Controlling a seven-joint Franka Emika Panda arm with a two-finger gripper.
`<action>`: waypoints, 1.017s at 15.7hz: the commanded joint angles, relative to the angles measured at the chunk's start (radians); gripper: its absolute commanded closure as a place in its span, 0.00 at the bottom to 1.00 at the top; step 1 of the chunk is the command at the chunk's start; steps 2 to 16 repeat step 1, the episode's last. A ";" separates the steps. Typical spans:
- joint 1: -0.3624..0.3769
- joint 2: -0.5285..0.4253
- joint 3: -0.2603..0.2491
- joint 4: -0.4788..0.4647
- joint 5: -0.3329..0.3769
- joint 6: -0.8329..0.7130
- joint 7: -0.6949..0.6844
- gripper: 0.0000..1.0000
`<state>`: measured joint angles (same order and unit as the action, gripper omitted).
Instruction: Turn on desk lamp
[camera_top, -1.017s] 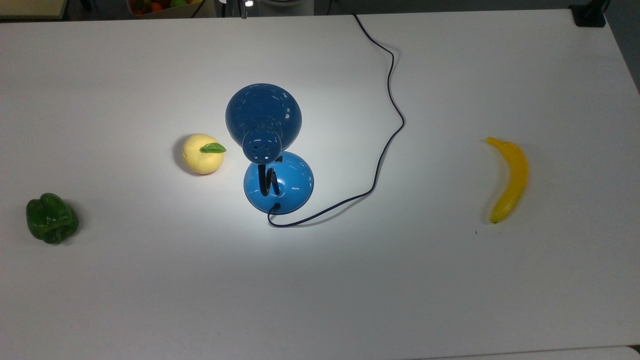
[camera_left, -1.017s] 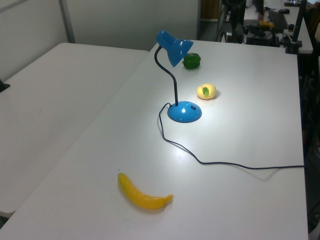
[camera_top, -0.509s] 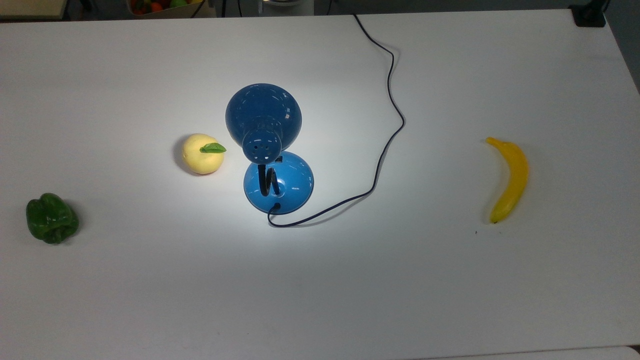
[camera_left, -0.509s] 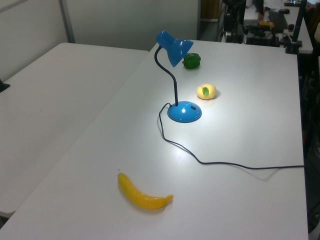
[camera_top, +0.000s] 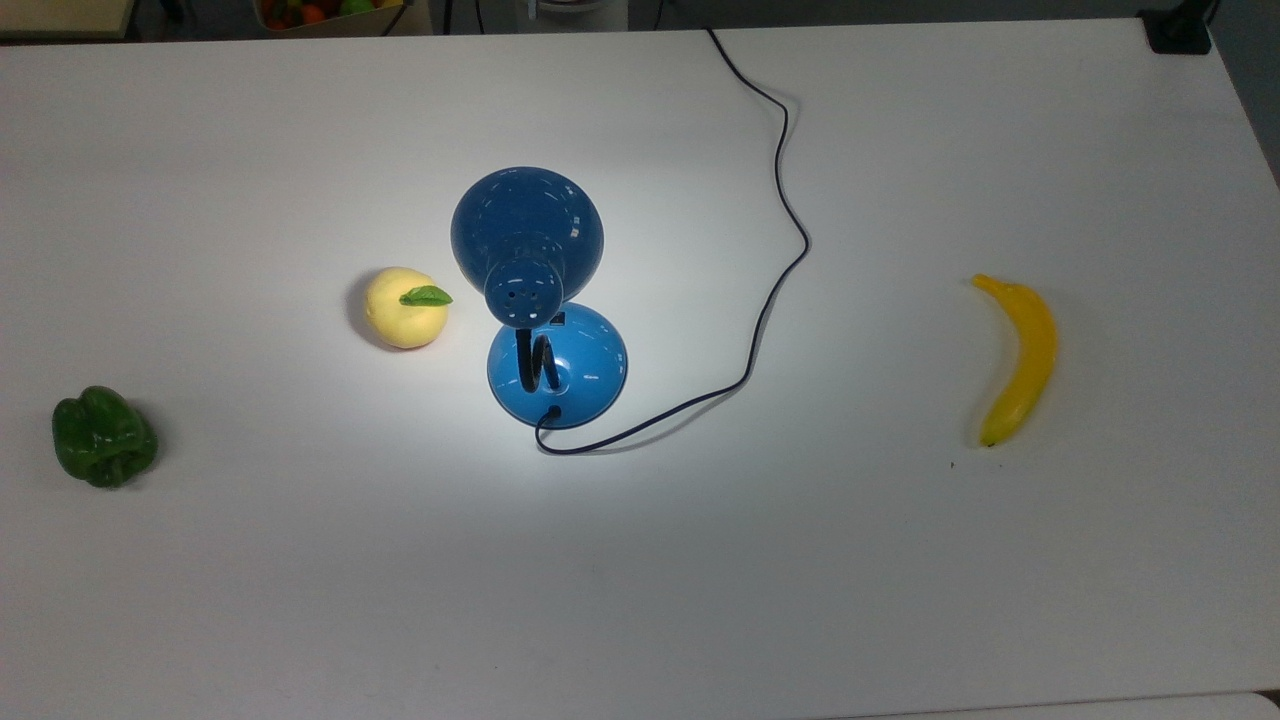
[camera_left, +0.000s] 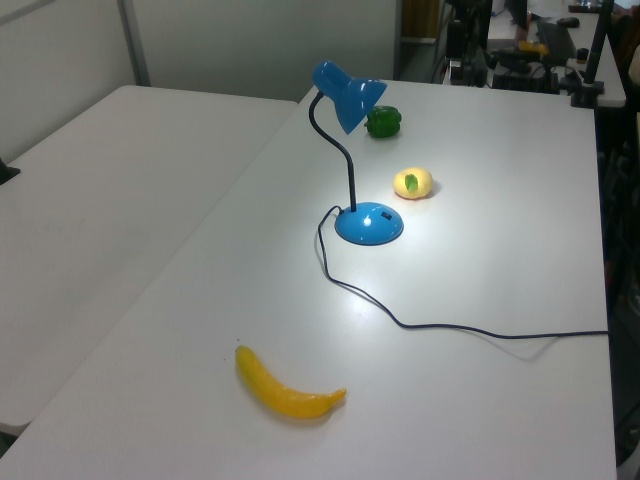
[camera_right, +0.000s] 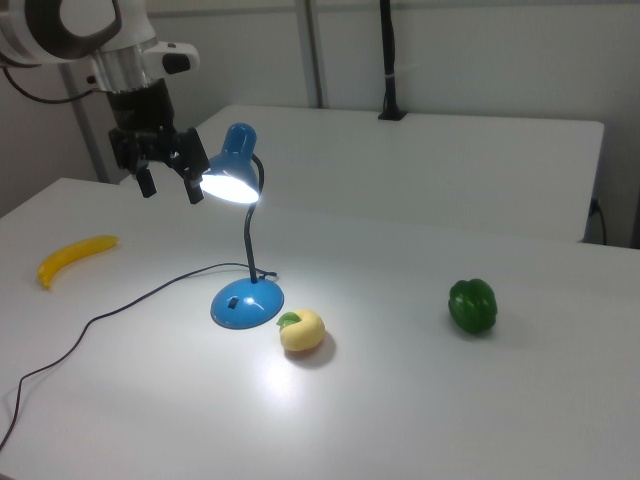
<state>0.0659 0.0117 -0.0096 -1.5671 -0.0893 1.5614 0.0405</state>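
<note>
The desk lamp (camera_top: 545, 300) stands near the middle of the white surface (camera_top: 700, 580), and it is lit: in the right view its dome shade (camera_right: 232, 172) glows from inside and throws a bright pool onto the surface around its round blue base (camera_right: 246, 303), so I judge the task done. The black gooseneck (camera_left: 338, 150) rises from the base and bends over so the shade points down toward the near fruit. A small dark patch on the base (camera_top: 557, 318), lying under the shade in the top view, is probably the switch, though I cannot be sure. The thin dark cord (camera_top: 775, 250) leaves the back of the base and snakes away across the surface toward its far edge in the top view, lying slack. My gripper (camera_right: 168, 182) hangs in the air with its fingers spread wide and nothing between them, raised well above the surface, beside the shade on the right view's left, touching nothing; that fits pulling clear after a press. A yellow apple with a green leaf (camera_top: 405, 307) sits just beside the base inside the light. A green bell pepper (camera_top: 103, 437) lies well apart on the top view's left, a banana (camera_top: 1018, 357) well apart on the top view's right.
</note>
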 joint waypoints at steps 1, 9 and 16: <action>-0.002 -0.002 -0.004 0.010 0.014 -0.004 -0.031 0.00; -0.002 -0.002 -0.004 0.010 0.014 -0.004 -0.031 0.00; -0.002 -0.002 -0.004 0.010 0.014 -0.004 -0.031 0.00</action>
